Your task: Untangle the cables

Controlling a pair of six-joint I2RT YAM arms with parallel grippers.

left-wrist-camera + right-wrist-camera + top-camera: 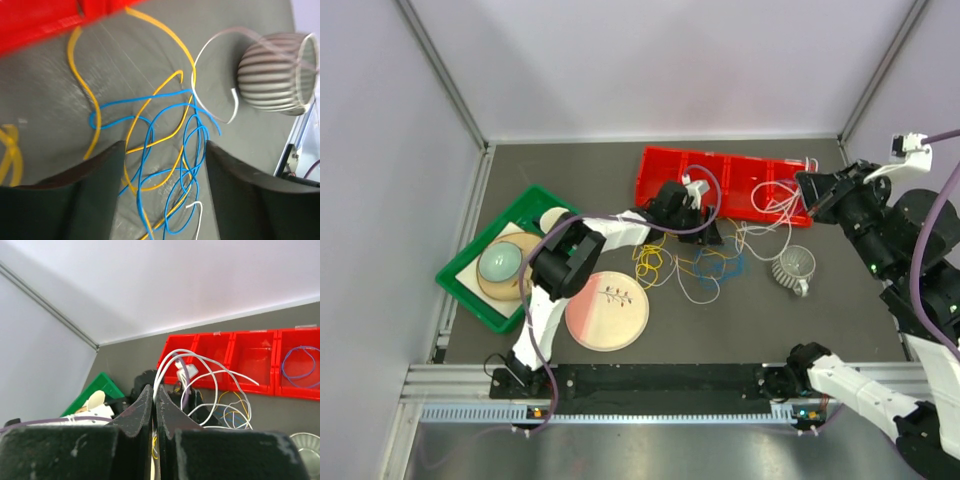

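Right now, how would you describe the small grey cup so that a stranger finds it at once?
Find the long red tray at the far side of the table. In front of its right end, right of the tangled cables, sits the cup. It alone is grey with ribbed sides; the plate is flat and pinkish.

Left arm [610, 228]: white tapered links alternated with black cylindrical joint housings. A thin mauve hose [524, 290] was routed along it, and a small white left wrist bracket [695, 188] sat near the tool end.

Left gripper [164, 147]: two broad matte-black fingers [75, 200] with smooth, curved inner edges.

Right arm [880, 235]: mostly bulky black housings carrying small green lights, with one white link near the base. It had a second mauve hose [940, 135] and a white right wrist bracket [910, 155].

Right gripper [154, 390]: pointed black fingers [132, 420] with a grainy surface and pale scuffs.
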